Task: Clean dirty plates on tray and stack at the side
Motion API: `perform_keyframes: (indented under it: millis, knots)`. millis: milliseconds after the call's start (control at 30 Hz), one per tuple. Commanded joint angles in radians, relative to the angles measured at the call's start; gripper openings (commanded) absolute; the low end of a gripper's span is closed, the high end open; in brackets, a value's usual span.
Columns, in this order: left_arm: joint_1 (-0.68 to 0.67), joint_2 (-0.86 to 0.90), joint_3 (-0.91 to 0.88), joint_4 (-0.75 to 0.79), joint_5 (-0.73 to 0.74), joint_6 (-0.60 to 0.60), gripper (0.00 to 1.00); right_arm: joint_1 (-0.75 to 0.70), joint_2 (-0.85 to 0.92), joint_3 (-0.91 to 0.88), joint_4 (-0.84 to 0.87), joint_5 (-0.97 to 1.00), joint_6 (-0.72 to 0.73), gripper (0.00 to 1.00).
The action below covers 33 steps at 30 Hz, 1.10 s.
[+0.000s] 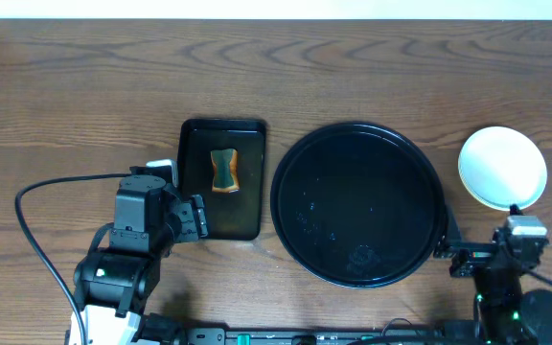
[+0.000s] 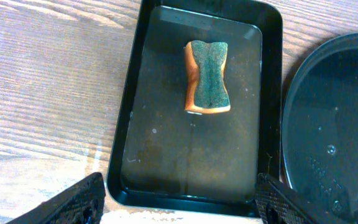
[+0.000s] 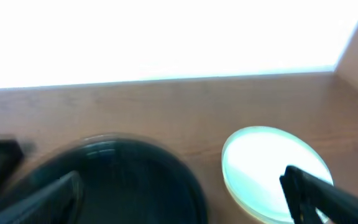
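Note:
The large round black tray lies in the middle of the table with nothing on it; its rim also shows in the left wrist view and, blurred, in the right wrist view. A clean pale plate rests on the wood to the right of the tray, with a yellowish rim showing under its near edge. In the right wrist view the plate looks mint-white. My left gripper hangs open over the near end of the sponge tray. My right gripper is open and holds nothing, near the round tray's right edge and the plate.
A small rectangular black tray left of the round tray holds an orange sponge with a green face. A black cable loops at the left. Bare wood runs along the back and far left.

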Motion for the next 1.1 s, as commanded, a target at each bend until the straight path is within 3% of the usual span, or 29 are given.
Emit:
perform_keyframes:
  millis: [0,367,567,667,1067]
  knots:
    - [-0.002,-0.001,-0.007,0.003,-0.009,-0.006,0.78,0.019,-0.047,-0.099,0.146,-0.12,-0.011,0.99]
    - [-0.002,-0.001,-0.007,0.003,-0.009,-0.006,0.78,0.018,-0.106,-0.496,0.888,-0.164,-0.011,0.99]
    - [-0.002,-0.001,-0.007,0.003,-0.009,-0.006,0.78,0.023,-0.106,-0.505,0.752,-0.138,-0.052,0.99]
    - [-0.002,-0.001,-0.007,0.003,-0.009,-0.006,0.78,0.023,-0.106,-0.505,0.483,-0.138,-0.052,0.99]
    - [-0.002,-0.001,-0.007,0.003,-0.009,-0.006,0.78,0.024,-0.104,-0.505,0.501,-0.135,-0.052,0.99]
